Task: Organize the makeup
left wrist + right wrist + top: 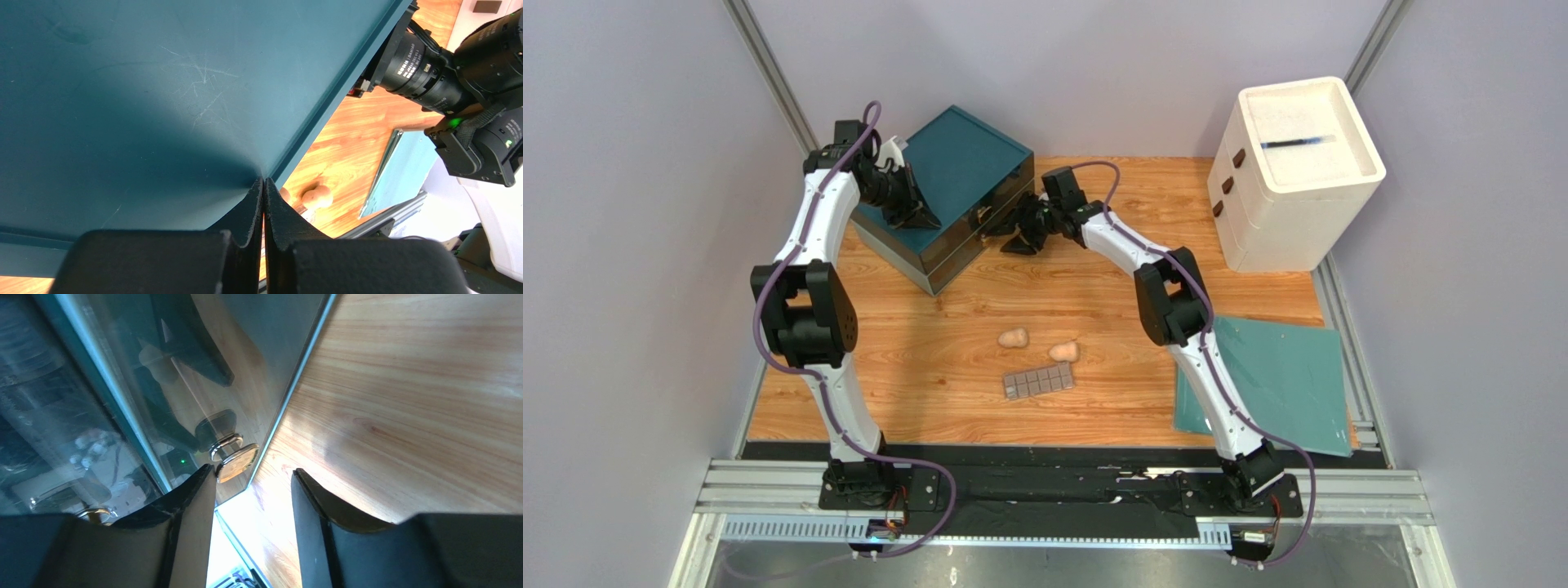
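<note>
Matte peach egg-shaped sponge (pixel 1014 336) and second sponge (pixel 1063 352) near the middle of the table (pixel 928 368), apart from each other; just nearer the front edge, flat grey-brown palette (pixel 1037 384) of small squares. Smooth, warm wood-grain planks, bare between these and the back-left corner. There, large teal drawer box (pixel 952 165), hard-edged, lid marked with fine scratches, glossy front with a round brass knob (pixel 236 460). Left gripper (pixel 264 205) pressed fully together, nothing between its black fingers, tips at the lid close to its edge. Right gripper (pixel 255 474) low at the box's front, jaws parted about halfway, gripping nothing, knob between the two fingertips, nearer the left one. White rounded drawer unit (pixel 1296 172) at the back-right corner; thin teal mat (pixel 1284 380) along the right edge. Pale grey walls all round.
</note>
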### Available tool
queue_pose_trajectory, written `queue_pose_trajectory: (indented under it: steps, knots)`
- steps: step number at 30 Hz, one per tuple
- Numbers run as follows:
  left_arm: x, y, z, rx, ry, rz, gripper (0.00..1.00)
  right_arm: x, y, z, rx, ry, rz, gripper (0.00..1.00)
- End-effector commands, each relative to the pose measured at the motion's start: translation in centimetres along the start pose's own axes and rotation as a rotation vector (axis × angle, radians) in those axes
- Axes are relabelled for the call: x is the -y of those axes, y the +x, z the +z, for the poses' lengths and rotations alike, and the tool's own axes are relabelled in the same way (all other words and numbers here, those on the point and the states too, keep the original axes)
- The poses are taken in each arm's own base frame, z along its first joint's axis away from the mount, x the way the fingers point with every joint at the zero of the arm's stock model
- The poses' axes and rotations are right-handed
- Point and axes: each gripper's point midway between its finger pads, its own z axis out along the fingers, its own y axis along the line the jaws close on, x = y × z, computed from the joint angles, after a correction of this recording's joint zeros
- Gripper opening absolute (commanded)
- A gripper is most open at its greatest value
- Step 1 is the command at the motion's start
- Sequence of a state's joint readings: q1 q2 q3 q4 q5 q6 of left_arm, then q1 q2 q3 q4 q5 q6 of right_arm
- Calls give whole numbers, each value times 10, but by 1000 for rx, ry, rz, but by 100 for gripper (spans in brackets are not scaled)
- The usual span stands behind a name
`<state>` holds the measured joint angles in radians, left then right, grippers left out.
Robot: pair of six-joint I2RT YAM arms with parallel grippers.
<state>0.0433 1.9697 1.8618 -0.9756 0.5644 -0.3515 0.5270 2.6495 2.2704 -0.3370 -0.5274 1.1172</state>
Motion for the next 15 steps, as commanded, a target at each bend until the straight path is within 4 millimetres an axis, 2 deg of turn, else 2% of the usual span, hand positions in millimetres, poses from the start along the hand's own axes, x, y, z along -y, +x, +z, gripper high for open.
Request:
queue_pose_trajectory:
  steps: [1, 4, 6, 7, 9, 12, 13, 14, 15]
  knots:
    - [1, 15, -3, -56, 3, -9, 3, 37, 13, -4, -35, 174, -26, 42]
    - [3, 14, -3, -51, 5, -8, 3, 57, 20, -21, -64, 262, -59, 41]
    - [3, 13, -3, -49, 6, -13, 3, 58, 24, -38, -77, 299, -99, 40]
    - [3, 13, -3, -48, 8, -14, 3, 72, 28, -43, -86, 339, -99, 40]
    - [3, 13, -4, -49, 6, -14, 3, 85, 34, -57, -110, 393, -103, 40]
    - [3, 14, -3, -49, 6, -14, 3, 97, 43, -83, -144, 456, -136, 40]
    - [3, 15, -3, -51, 8, -14, 3, 93, 44, -93, -144, 455, -167, 40]
    - [2, 15, -2, -53, 7, -16, 3, 105, 51, -101, -166, 484, -158, 41]
    - [2, 15, -1, -53, 7, -17, 3, 106, 53, -105, -169, 487, -162, 41]
